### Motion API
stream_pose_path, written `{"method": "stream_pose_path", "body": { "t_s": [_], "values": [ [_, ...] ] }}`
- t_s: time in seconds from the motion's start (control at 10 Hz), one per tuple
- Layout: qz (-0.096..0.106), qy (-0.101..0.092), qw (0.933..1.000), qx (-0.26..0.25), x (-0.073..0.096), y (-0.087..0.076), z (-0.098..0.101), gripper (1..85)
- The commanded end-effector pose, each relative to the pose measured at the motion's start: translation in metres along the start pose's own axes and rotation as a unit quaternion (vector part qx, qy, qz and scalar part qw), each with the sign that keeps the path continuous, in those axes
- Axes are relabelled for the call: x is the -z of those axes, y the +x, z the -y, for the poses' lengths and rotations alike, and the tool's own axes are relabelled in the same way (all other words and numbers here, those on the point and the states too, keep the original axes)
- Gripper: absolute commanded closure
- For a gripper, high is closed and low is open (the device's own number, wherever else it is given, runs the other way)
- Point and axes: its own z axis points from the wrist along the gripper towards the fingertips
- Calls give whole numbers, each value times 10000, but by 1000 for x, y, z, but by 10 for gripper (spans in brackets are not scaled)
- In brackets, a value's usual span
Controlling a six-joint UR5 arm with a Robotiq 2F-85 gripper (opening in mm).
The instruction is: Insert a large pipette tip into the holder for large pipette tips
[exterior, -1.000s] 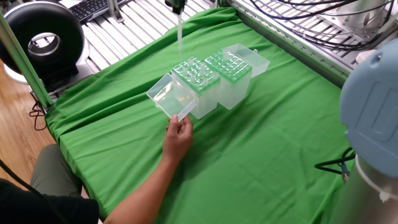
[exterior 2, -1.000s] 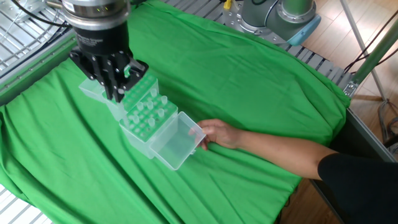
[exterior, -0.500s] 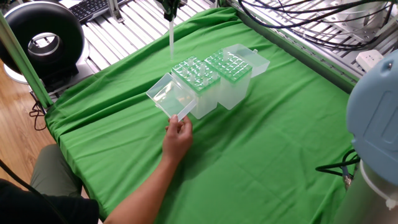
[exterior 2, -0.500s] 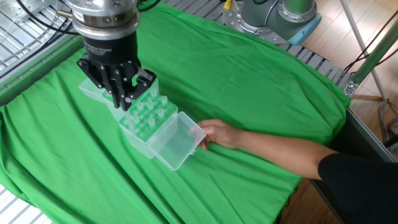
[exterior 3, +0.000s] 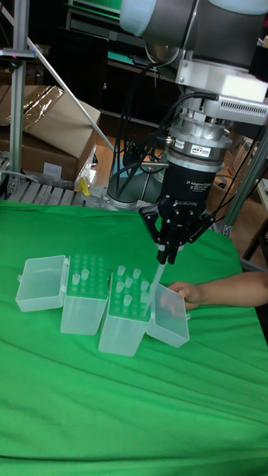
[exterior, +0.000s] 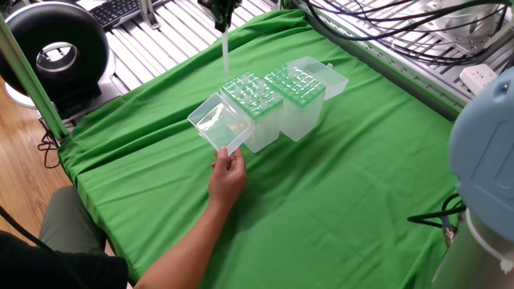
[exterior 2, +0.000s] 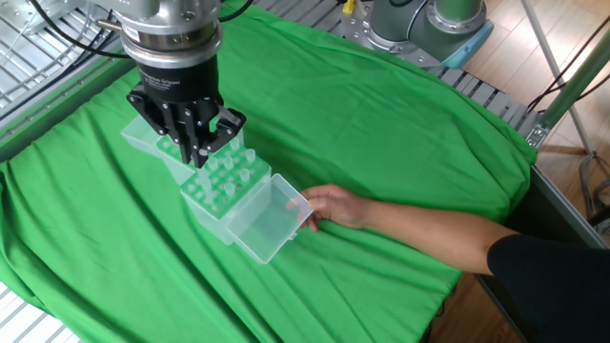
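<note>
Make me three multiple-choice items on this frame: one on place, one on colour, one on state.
1. Where is the person's hand?
A. at the taller translucent tip box's open clear hinged lid
B. on the gripper
C. on the shorter box

2. What colour is the cloth that covers the table?
A. blue
B. green
C. white

3. What is the black two-finger gripper doing?
A. open and empty
B. shut on the long clear pipette tip, above the taller translucent tip box
C. resting on the cloth

Key: 1 A, fingers touch the lid's edge. 2 B, green in every view. 3 B, the tip hangs from the closed fingers.
</note>
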Motion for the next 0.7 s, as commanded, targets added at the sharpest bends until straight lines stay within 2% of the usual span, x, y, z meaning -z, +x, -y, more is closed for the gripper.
{"method": "stream_pose_path", "body": {
  "t_s": [0.0,0.6],
  "values": [
    [-35,-36,10000,-34,-1,3,-3,723],
    [-8,-20,10000,-17,-11,2,-3,727]
  ]
}}
